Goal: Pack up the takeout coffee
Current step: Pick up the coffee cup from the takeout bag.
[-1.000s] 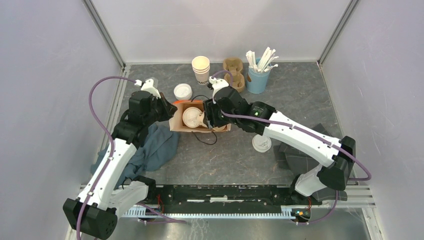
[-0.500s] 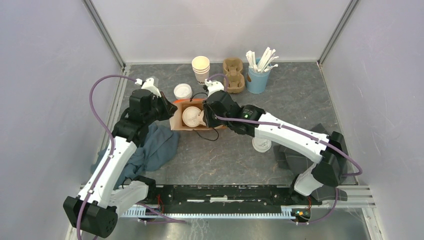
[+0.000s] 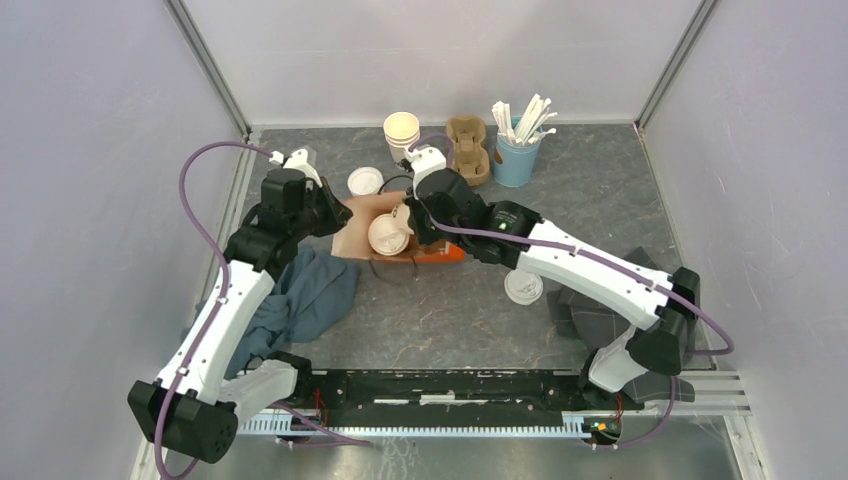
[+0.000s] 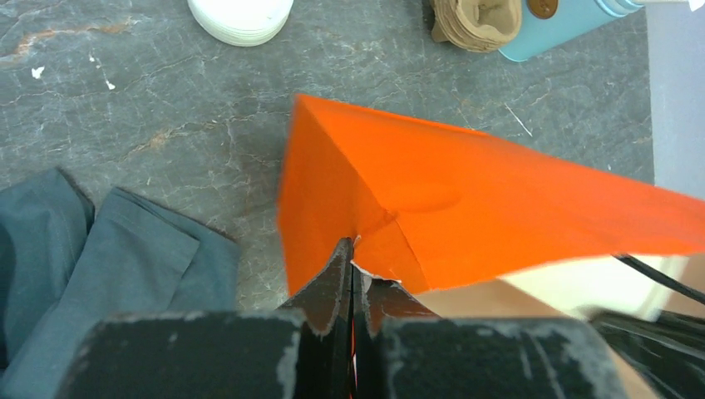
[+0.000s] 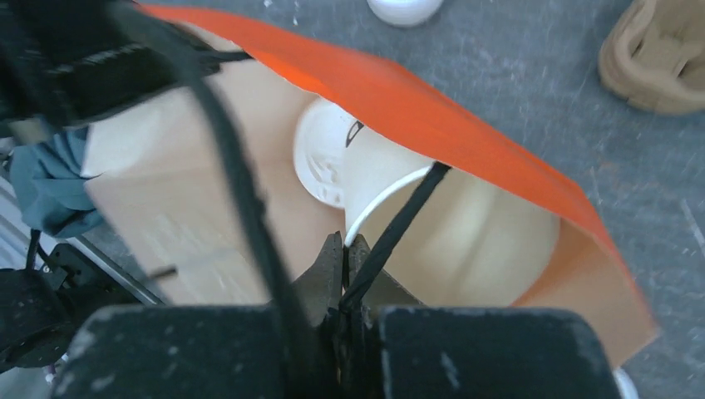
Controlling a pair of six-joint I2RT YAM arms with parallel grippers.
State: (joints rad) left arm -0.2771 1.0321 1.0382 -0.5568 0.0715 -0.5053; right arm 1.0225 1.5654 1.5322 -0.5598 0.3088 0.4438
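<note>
A paper bag [image 3: 352, 238] is set at the middle of the table [image 3: 450, 320], and two cups are lodged inside it, one of them tilted. Another lidded cup [image 3: 523, 287] is stood to the bag's right, nearer the arm bases. Behind the bag, a stack of lids [image 3: 365, 181], a stack of lidless cups [image 3: 402, 135], a cup carrier [image 3: 467, 148] and a holder of sticks [image 3: 515, 160] are ranged left to right. A cloth [image 3: 310, 290] is spread at the bag's left front.

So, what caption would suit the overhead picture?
Left gripper and right gripper pinch the orange bag holding two cups; another lidded cup stands outside.
</note>
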